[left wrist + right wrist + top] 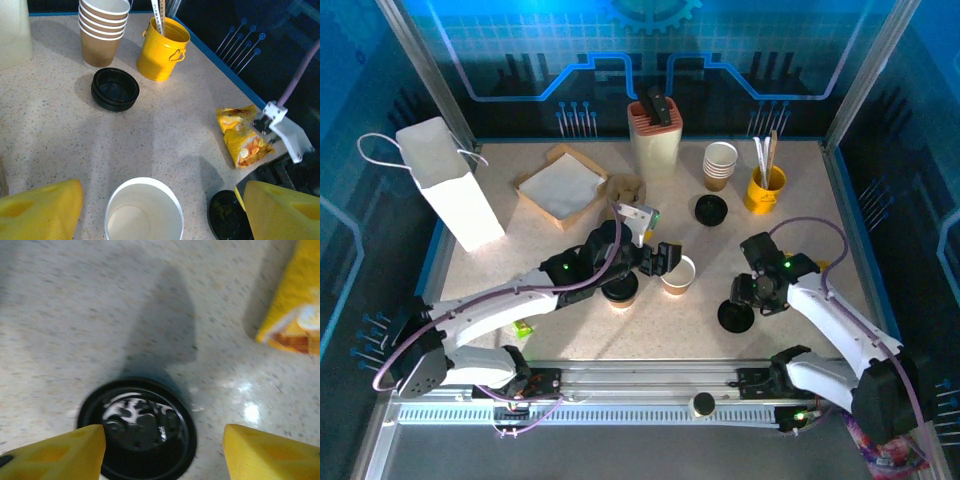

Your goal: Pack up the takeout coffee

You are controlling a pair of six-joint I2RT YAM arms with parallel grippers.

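A takeout coffee [620, 291], tan with a black lid on, stands at the table's middle, partly under my left arm. Just right of it is a lidless tan paper cup [678, 273], white inside. My left gripper [665, 258] is open, and in the left wrist view the same cup [144, 212] sits between its yellow fingers [42, 210] without touching them. A loose black lid [736, 317] lies flat on the table further right. My right gripper [164, 432] hovers open over this lid [137, 427], one finger overlapping its left edge.
At the back stand a stack of lidless cups [720, 164], a pile of black lids [711, 209], a yellow bucket [765, 190] and a beige holder [654, 135]. A white paper bag [450, 185] and a napkin tray [560, 186] sit back left. A chip bag [244, 137] lies by the right edge.
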